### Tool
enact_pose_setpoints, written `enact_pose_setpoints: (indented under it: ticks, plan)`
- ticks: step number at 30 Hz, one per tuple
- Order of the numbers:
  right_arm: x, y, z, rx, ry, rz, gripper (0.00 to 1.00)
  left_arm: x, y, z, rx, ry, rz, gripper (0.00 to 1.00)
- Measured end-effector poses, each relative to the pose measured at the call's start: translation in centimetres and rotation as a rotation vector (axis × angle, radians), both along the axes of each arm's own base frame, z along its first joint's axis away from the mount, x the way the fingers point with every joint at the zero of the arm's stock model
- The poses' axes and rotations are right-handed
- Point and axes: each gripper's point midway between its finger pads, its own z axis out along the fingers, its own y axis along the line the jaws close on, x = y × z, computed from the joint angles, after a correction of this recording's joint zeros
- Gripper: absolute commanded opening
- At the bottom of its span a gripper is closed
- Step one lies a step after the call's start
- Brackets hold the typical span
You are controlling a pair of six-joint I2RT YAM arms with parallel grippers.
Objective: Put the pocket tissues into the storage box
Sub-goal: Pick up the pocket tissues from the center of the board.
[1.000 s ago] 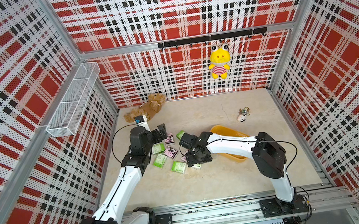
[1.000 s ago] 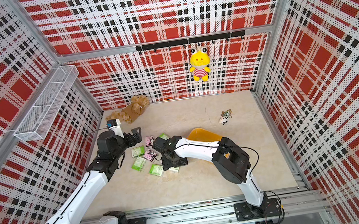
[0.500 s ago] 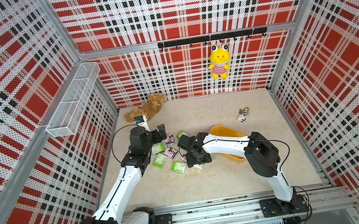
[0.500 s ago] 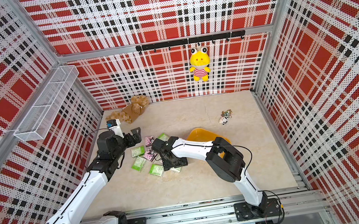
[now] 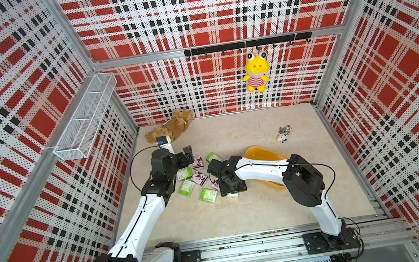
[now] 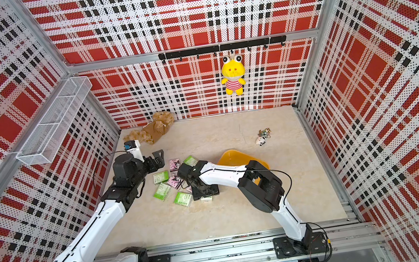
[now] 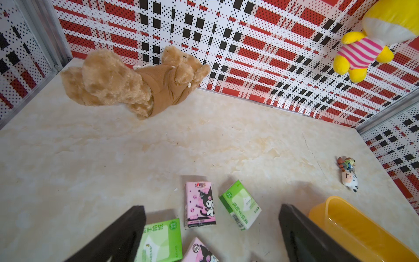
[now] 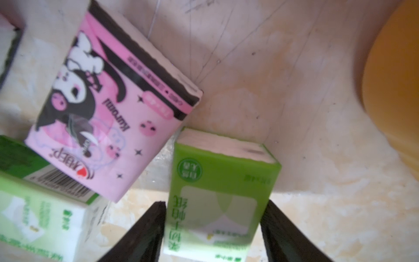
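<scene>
Several pocket tissues lie loose on the beige floor, among them green packets and pink ones. The yellow-orange storage box stands just right of them, partly under my right arm. My right gripper is down among the packets. Its two fingers are closing around one green packet, which rests on the floor. My left gripper hovers open at the left of the pile, with nothing between its fingers.
A brown plush bear lies in the back left corner. A yellow frog plush hangs from the black hook rail. A small keychain trinket lies behind the box. A white wire basket is on the left wall.
My right gripper has moved down a little among the packets and its fingers have begun closing around the green packet. The left arm has not moved.
</scene>
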Motion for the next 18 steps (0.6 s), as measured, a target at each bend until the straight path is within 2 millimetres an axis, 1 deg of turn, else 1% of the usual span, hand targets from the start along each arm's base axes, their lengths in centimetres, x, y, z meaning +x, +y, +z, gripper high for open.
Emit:
enact_pose_setpoints:
  ticks: [3,6,12,15,18]
  plan:
    - [0.0,0.0,-0.1,0.001,0.003,0.003,0.57,0.0,0.0,0.0,0.0,-0.001,0.001,0.99]
    - [0.0,0.1,-0.1,0.004,0.004,0.008,0.52,0.0,0.1,0.1,-0.001,-0.004,0.002,0.99]
    - [0.2,0.2,0.3,0.007,-0.012,0.043,0.52,-0.1,0.1,0.3,-0.003,-0.008,0.003,0.99]
    - [0.3,0.4,1.4,0.021,-0.032,0.099,0.53,-0.1,0.2,0.3,-0.003,-0.008,0.003,0.99]
    - [0.5,1.0,3.7,0.066,-0.074,0.167,0.52,-0.1,0.2,0.3,-0.003,-0.008,0.003,0.99]
